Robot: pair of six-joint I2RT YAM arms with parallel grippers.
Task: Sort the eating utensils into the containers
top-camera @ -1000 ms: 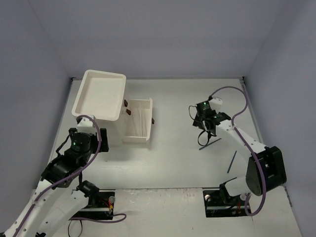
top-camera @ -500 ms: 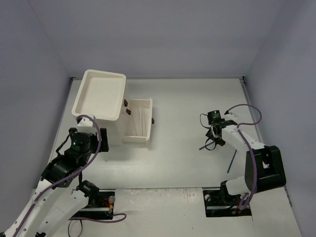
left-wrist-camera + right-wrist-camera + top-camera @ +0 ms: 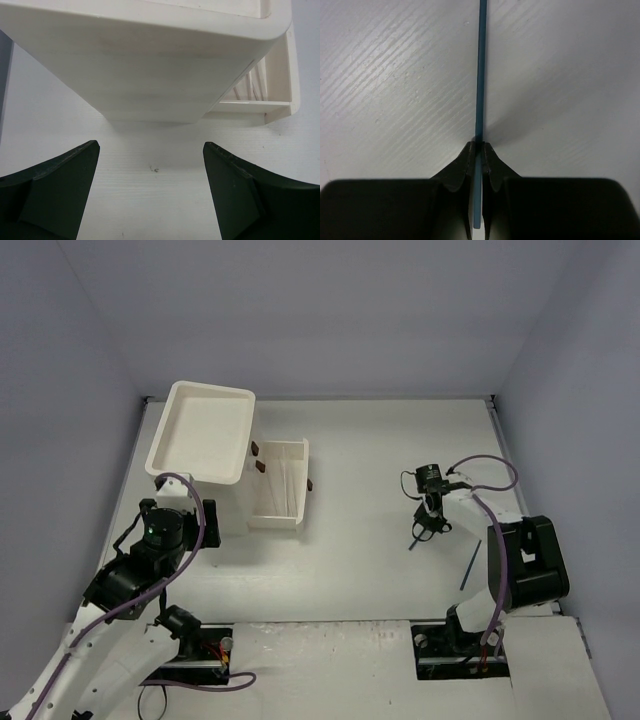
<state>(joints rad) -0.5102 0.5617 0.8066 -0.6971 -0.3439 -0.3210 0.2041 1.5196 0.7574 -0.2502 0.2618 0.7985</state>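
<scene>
Right gripper: we log its jaws, parted a second ago, now pinching the teal chopstick. Left gripper: unchanged, jaws spread, facing the cabinet

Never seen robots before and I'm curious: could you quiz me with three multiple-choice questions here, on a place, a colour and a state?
1. Where does the loose chopstick lie? A in a drawer; B on the bare table; C on the cabinet top.
2. What colour is the gripped chopstick in the right tool? A pink; B gold; C teal-blue.
3. How is the left tool? A open, empty; B shut on a fork; C shut, empty.
Answers: 1 B, it lies flat on the table surface; 2 C, the right wrist view shows teal-blue; 3 A, its fingers stand wide apart with nothing between.
</scene>
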